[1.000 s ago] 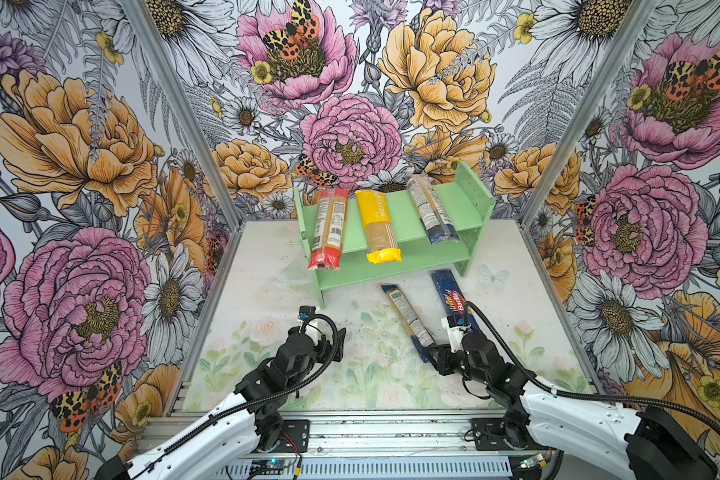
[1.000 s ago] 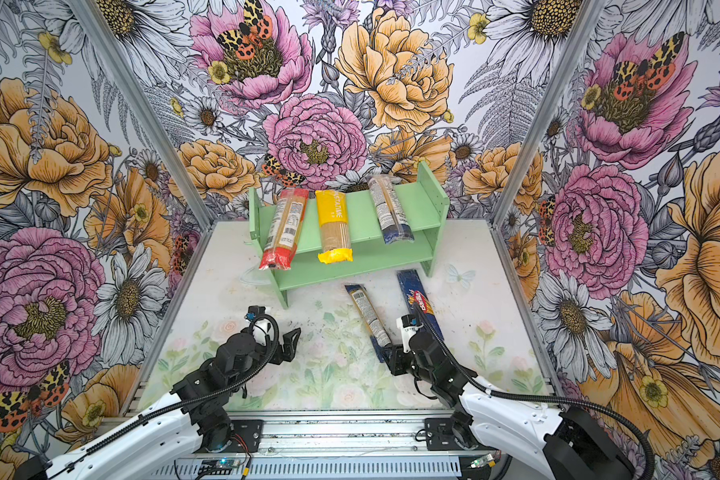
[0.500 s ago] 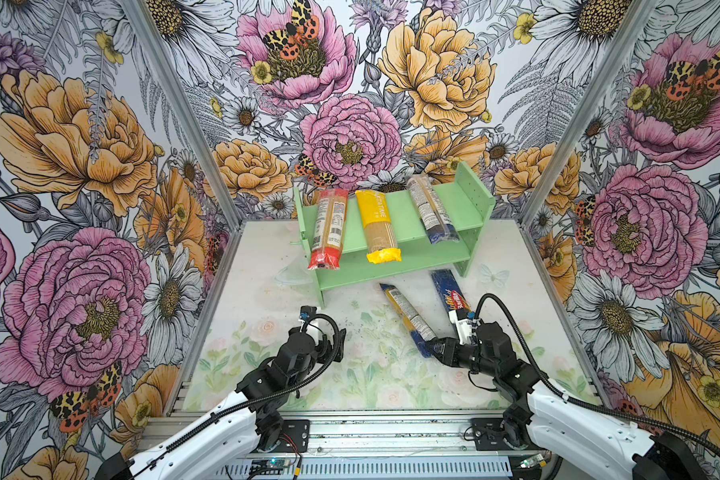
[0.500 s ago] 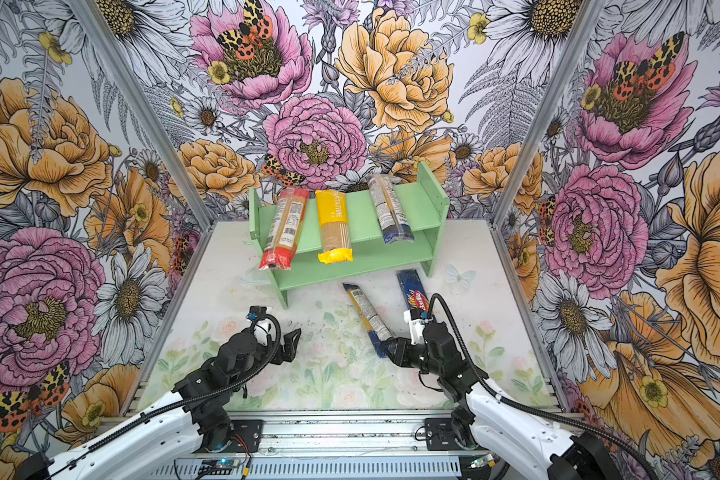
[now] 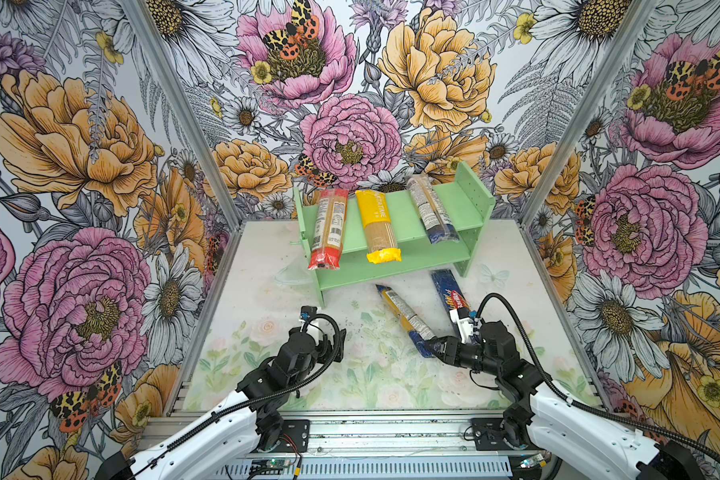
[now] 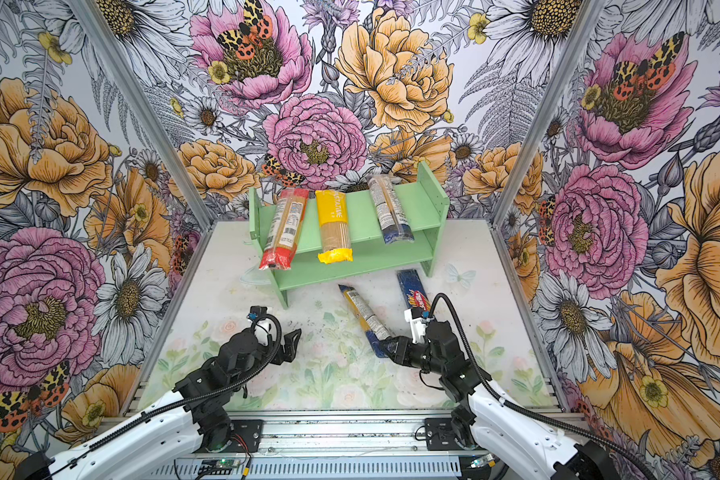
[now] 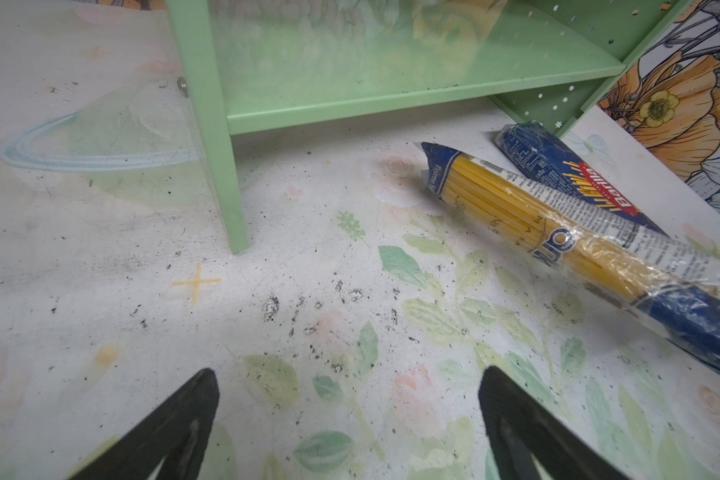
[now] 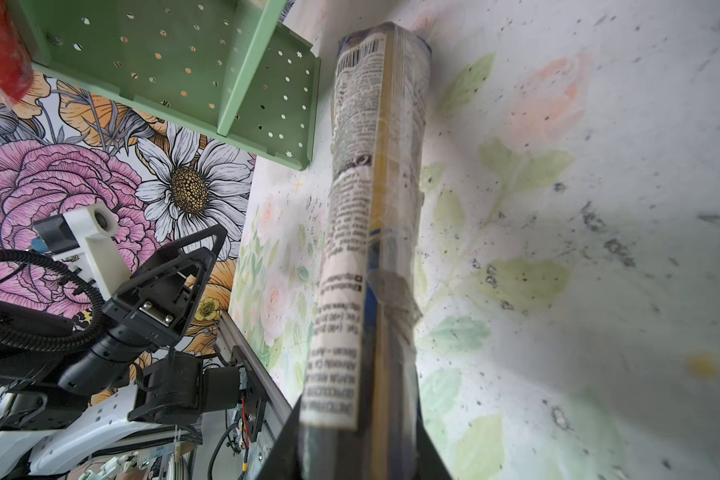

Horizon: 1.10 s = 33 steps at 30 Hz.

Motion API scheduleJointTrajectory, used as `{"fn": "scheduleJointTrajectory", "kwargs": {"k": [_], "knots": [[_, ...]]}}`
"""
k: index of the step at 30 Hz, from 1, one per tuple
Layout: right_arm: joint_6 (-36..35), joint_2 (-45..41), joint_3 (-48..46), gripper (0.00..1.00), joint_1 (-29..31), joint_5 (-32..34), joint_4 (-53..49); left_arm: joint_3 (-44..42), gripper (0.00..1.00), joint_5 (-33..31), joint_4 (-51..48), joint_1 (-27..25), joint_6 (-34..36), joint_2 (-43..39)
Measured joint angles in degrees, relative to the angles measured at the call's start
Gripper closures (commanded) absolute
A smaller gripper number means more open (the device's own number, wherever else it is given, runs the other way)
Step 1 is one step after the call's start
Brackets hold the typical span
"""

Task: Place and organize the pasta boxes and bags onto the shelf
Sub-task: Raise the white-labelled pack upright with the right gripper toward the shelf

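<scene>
In both top views, the shelf (image 5: 404, 220) is seen at the back of the surface (image 5: 267, 291). A red bag (image 5: 329, 228), a yellow bag (image 5: 377, 226) and a blue bag (image 5: 432, 212) are laid across its top tier (near ends overhanging the front edge). The right pincer (image 5: 431, 345) is clamped on the near end of the held bag (image 5: 404, 318), in front of the shelf. The box (image 5: 449, 293) lies just beside it. The left pincer (image 6: 292, 345) is spread wide, gripping nothing.

In the left wrist view, its fingers (image 7: 192, 407) are seen well apart above the surface.

In the right wrist view, the held bag (image 8: 371, 208) is pinched at one end, its far end lying near the shelf's side panel.
</scene>
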Motion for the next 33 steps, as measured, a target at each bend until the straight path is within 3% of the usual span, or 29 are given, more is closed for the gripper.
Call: {"fn": "scheduleJointTrajectory", "kwargs": {"k": [33], "knots": [[13.2,-6.8,-2.0,1.0,-9.4,-14.3,5.3,0.0,0.01,0.0,0.0,0.3,0.0,0.1]]}}
